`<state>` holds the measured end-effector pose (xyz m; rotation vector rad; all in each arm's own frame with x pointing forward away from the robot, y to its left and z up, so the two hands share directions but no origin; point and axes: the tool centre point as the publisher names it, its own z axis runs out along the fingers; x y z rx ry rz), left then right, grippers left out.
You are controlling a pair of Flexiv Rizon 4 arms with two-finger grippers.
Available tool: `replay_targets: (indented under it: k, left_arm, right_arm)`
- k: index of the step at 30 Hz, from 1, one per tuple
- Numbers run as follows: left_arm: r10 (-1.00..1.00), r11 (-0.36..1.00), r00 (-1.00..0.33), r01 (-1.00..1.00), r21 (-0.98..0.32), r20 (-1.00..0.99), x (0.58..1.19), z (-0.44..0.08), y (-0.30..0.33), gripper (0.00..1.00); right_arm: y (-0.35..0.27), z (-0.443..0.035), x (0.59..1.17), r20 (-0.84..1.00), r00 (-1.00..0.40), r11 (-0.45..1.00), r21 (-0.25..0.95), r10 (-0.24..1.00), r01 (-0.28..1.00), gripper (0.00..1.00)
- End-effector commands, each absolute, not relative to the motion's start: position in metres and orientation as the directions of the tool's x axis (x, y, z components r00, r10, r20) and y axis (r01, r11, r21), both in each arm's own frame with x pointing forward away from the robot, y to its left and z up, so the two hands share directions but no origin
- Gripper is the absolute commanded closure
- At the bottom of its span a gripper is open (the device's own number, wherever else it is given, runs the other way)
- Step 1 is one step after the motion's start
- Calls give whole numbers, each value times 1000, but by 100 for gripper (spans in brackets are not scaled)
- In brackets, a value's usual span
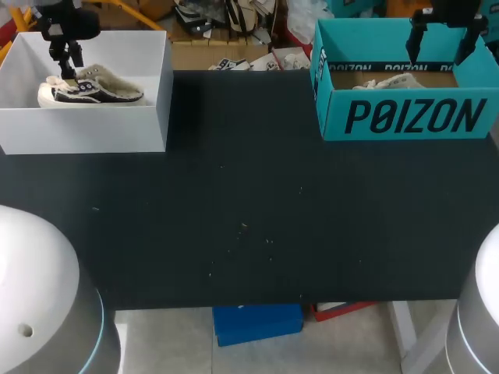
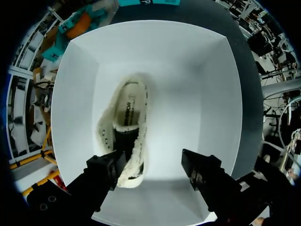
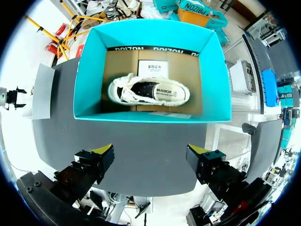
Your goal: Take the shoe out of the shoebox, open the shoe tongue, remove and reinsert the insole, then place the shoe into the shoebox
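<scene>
Head view showed the black counter (image 1: pixel 249 218) carrying two boxes at its far edge: a white box (image 1: pixel 86 128) on my left and a teal shoebox (image 1: pixel 405 117) on my right. Each held a low sneaker.

The fleece-lined shoe (image 2: pixel 127 136) sat on its sole on the floor of the white box, opening upward and nearer one side wall. The second shoe (image 3: pixel 150 92) lay on the brown floor of the teal shoebox.

The left tool (image 2: pixel 154 165) hung inside the white box with its fingers spread wide. One finger was at the end of the fleece-lined shoe, though I could not tell whether it touched. The other was over bare box floor well to the side, so the tool held nothing. The right tool (image 3: pixel 151 153) hovered above the teal shoebox, spread even wider and empty.

The shoe looked light, with a plush collar that would probably squash under pressure and a stiffer rubber sole rim. The firmest hold would likely be a pinch across the heel wall, one finger inside the opening. The tongue and insole seemed thin and limp, so they would need a gentle grip at an edge.
</scene>
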<state>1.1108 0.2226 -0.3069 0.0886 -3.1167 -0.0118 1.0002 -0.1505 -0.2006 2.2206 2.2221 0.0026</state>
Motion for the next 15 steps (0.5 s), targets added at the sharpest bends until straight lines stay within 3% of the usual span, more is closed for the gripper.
replay_targets:
  k: [1,4,7,9,15]
  left_arm:
    - [-44,999,-997,-43,24,57,1125,-324,220,27]
    - [-35,999,-997,-33,32,70,1128,-333,219,28]
    - [-30,999,-996,-27,40,81,1129,-341,219,36]
    - [-28,999,-996,-24,47,88,1130,-347,220,33]
    - [-22,998,-994,-14,67,110,1130,-363,220,36]
  right_arm:
    - [-150,-200,1000,1,0,0,1,1000,1000,0]
    - [-150,-200,1000,1,0,0,1,1000,1000,0]
    - [-150,-200,1000,1,0,0,1,1000,1000,0]
    - [-150,-200,1000,1,0,0,1,1000,1000,0]
    - [-150,-200,1000,1,0,0,1,1000,1000,0]
